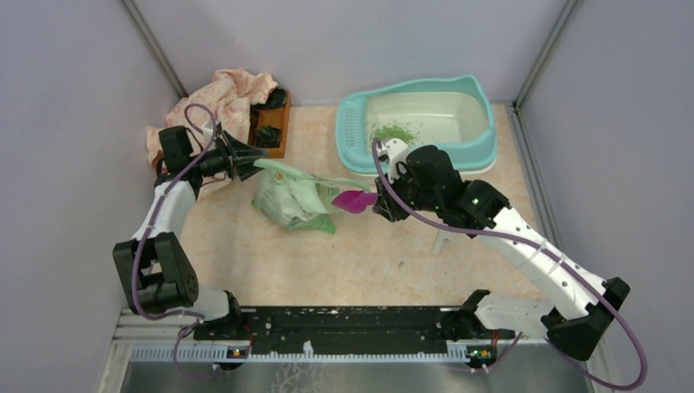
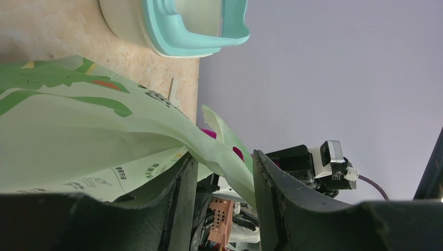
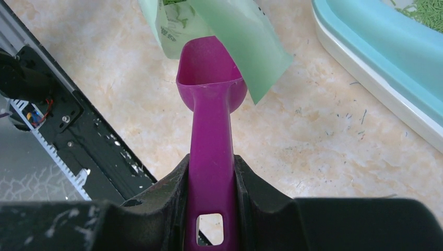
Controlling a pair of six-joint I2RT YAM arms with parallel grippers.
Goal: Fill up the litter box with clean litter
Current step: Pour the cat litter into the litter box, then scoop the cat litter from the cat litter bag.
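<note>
From above: box at the far right of the table, with a thin patch of litter in its basin by the perforated end. Left of it, bag lying with its mouth toward the scoop. Finger state hard to judge there for left gripper and right gripper.

Settled only at the wrists:
- Left gripper nipping a folded edge of the bag between narrow fingers.
- Right gripper clamped on the handle of the scoop, bowl partly behind a flap of the bag.
- Stray granules on the table beside the box.
</note>
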